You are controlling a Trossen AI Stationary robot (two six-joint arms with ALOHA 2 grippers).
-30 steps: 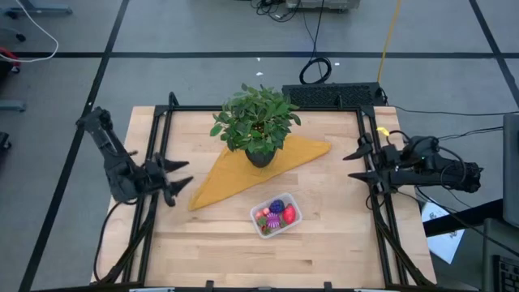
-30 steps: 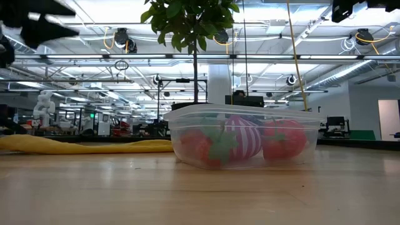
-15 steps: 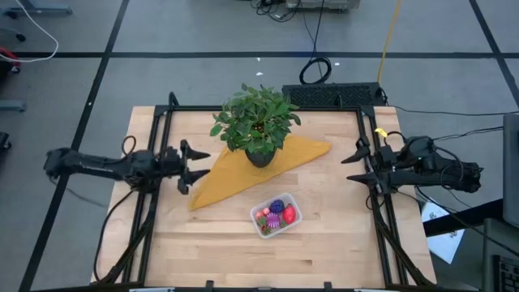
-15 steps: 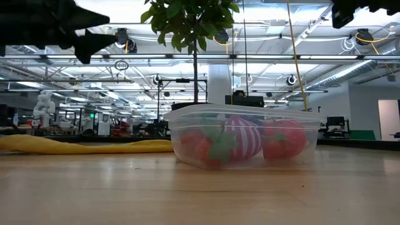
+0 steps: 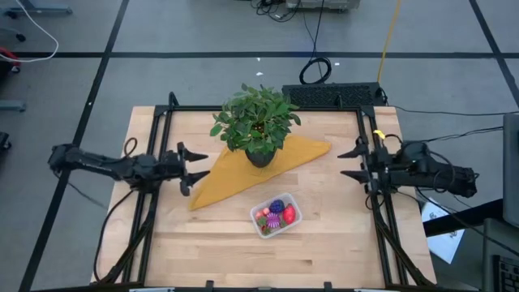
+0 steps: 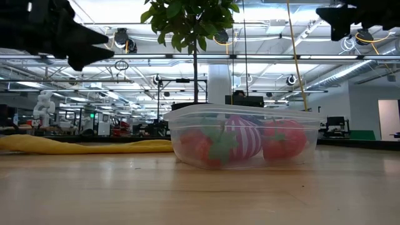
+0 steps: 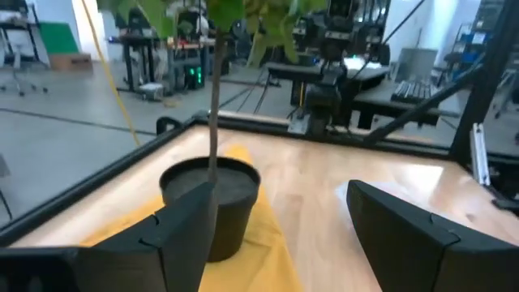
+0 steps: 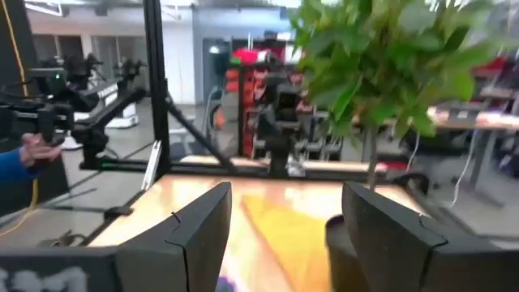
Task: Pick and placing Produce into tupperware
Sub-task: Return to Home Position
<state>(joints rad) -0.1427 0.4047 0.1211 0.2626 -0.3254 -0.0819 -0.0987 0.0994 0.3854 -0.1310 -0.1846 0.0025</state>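
The clear tupperware (image 5: pixel 276 215) stands on the wood table, near the middle of its near half. Inside lie the produce pieces: a purple one (image 5: pixel 277 206), a red strawberry (image 5: pixel 289 216) and another red piece (image 5: pixel 263 217). In the low view the tupperware (image 6: pixel 244 111) shows a red strawberry (image 6: pixel 284 141) and a striped pink-purple piece (image 6: pixel 242 137) through its wall. My left gripper (image 5: pixel 189 166) hovers open at the yellow cloth's left end. My right gripper (image 5: pixel 353 162) hovers open by the table's right rail. Neither is near the tupperware.
A leafy potted plant (image 5: pixel 258 123) in a black pot (image 7: pixel 212 203) stands on a yellow cloth (image 5: pixel 243 174) in the far middle. A black frame rail (image 5: pixel 158 162) runs along the table's sides. Bare wood lies around the tupperware. A person's hand (image 8: pixel 32 151) shows beyond the table.
My left arm has swung down from a raised, bent pose and now lies stretched out level. Its gripper has moved a little toward the right and far edges, to the cloth's left end. My right gripper has shifted slightly toward the table's left. The tupperware and produce have stayed put.
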